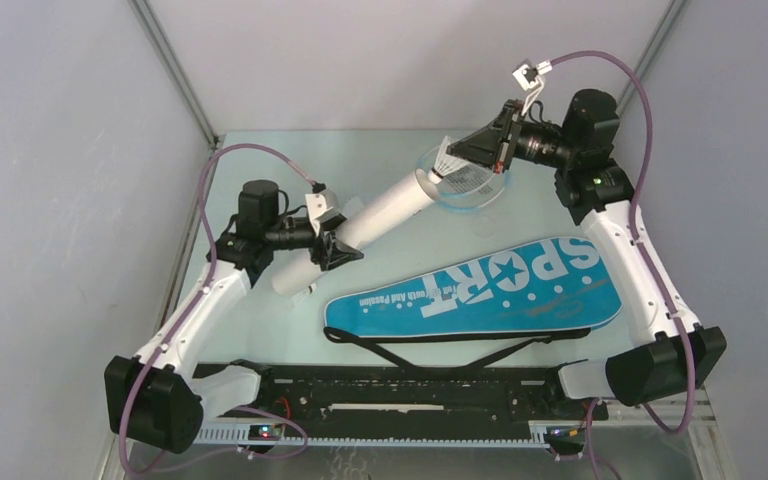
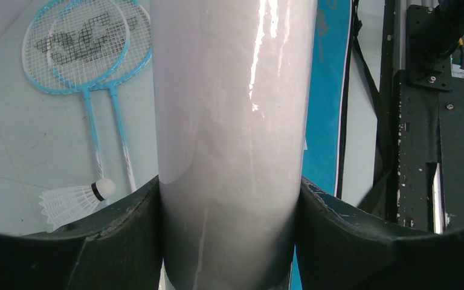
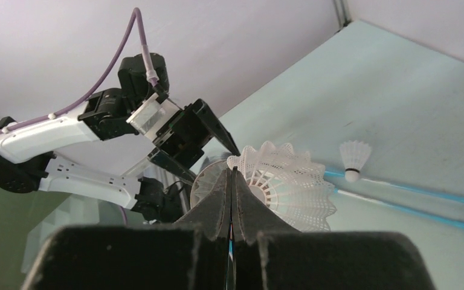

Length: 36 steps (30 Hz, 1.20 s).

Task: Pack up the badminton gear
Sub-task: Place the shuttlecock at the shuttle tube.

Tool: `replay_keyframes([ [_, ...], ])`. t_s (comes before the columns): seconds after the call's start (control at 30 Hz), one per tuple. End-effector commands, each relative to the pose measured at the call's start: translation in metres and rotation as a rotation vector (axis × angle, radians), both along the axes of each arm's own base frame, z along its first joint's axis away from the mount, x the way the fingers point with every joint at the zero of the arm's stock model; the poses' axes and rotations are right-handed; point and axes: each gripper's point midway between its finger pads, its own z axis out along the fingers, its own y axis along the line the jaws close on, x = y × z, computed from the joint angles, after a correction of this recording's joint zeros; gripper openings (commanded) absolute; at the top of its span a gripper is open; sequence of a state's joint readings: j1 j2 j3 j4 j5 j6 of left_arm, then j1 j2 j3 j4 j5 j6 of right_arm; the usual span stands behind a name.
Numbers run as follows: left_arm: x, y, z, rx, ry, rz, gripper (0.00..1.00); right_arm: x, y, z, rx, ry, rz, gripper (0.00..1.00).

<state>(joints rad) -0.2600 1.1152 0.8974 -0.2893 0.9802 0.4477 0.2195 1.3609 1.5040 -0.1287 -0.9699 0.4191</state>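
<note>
You're early in the packing, by my reading: the flat blue fabric bag (image 1: 480, 290) lies on the table (image 1: 340, 160), and the two thin-framed, strung rackets (image 2: 78, 48) lie loose, heads overlapping. Your left gripper (image 1: 328, 250) clasps the smooth, glossy white tube (image 1: 385, 212), slanted above the table. Your right gripper (image 3: 231, 181) pinches a frilly white shuttlecock (image 3: 287, 184) at the tube's mouth, and a second shuttlecock (image 2: 72, 200) lies beside the racket shafts.

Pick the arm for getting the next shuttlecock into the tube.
Right. The right gripper pinches a shuttlecock at the open end of the tube; the left gripper is busy clamping the tube, holding it tilted.
</note>
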Motion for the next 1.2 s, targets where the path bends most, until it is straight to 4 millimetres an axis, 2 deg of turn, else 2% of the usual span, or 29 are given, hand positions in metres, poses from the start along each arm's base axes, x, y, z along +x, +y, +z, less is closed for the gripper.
replay_keyframes([
  [0.0,0.001,-0.006,0.007,-0.037,-0.014,-0.011,0.18,-0.013,0.008,0.006,0.019,-0.005,0.023,0.0],
  [0.2,0.008,-0.007,0.007,-0.042,-0.008,0.027,0.18,-0.019,0.025,-0.01,0.028,0.05,0.069,0.0],
  [0.4,0.019,-0.004,0.009,-0.048,-0.009,0.088,0.18,-0.033,0.043,-0.023,0.036,0.106,0.17,0.01],
  [0.57,0.019,-0.004,0.007,-0.042,-0.021,0.082,0.18,-0.042,0.042,-0.019,0.038,0.066,0.241,0.28],
  [0.67,0.016,-0.004,0.006,-0.041,-0.029,0.067,0.18,-0.041,0.037,-0.02,0.021,0.033,0.239,0.38],
  [0.9,0.01,-0.006,0.008,-0.042,-0.032,0.03,0.18,-0.047,0.039,-0.038,-0.082,-0.007,0.245,0.51],
  [1.17,-0.003,-0.001,-0.003,0.022,-0.118,-0.04,0.17,-0.049,0.045,-0.051,-0.207,-0.065,0.251,0.56],
])
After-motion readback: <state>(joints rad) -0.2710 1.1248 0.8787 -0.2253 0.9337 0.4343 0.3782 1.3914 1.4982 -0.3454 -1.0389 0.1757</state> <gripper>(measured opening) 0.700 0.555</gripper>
